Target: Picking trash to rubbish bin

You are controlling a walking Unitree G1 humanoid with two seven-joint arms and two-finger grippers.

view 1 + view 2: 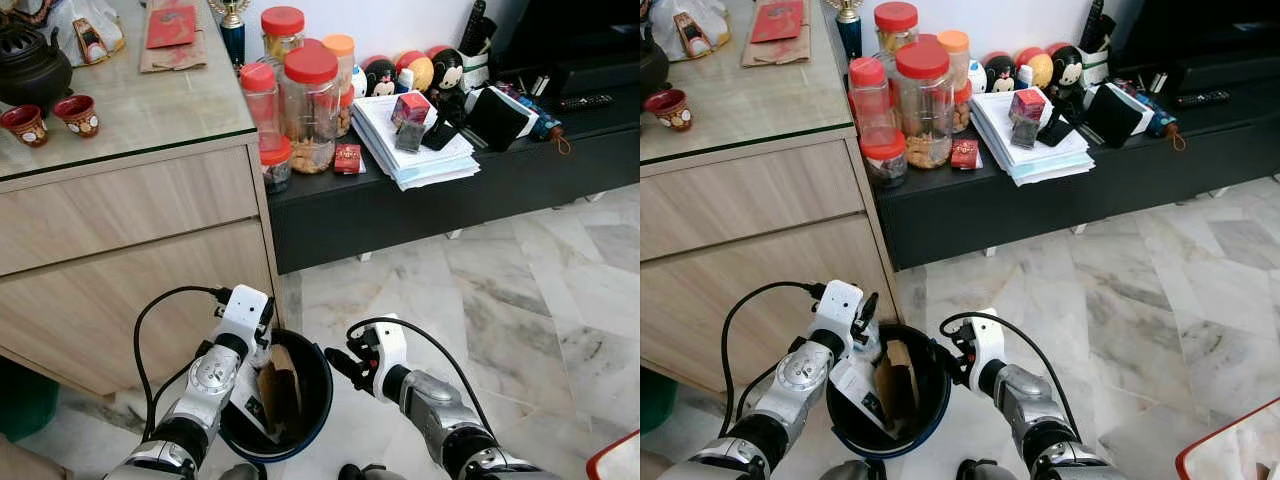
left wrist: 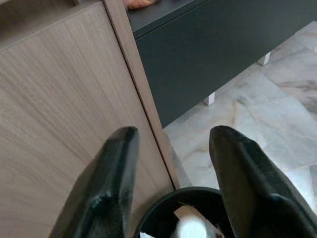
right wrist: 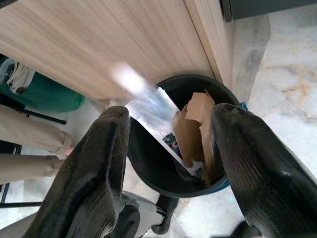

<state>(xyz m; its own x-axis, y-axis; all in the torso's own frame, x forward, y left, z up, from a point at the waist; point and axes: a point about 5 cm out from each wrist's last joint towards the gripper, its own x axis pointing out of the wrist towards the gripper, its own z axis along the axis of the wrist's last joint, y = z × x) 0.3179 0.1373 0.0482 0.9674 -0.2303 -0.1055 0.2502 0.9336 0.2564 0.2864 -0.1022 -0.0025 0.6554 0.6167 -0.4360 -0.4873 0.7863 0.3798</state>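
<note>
The round black plastic rubbish bin (image 1: 300,400) stands on the marble floor beside the wooden cabinet's corner — brown cardboard trash (image 3: 195,131) already lies inside. Left claw (image 2: 171,163) and right claw (image 3: 166,163) hover released above it; the drop seems done.

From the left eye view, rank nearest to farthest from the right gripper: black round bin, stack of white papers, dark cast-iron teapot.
1. Black round bin, just to the left of the right gripper.
2. Stack of white papers, ahead on the black low cabinet.
3. Dark cast-iron teapot, far left on the glass-topped sideboard.
</note>
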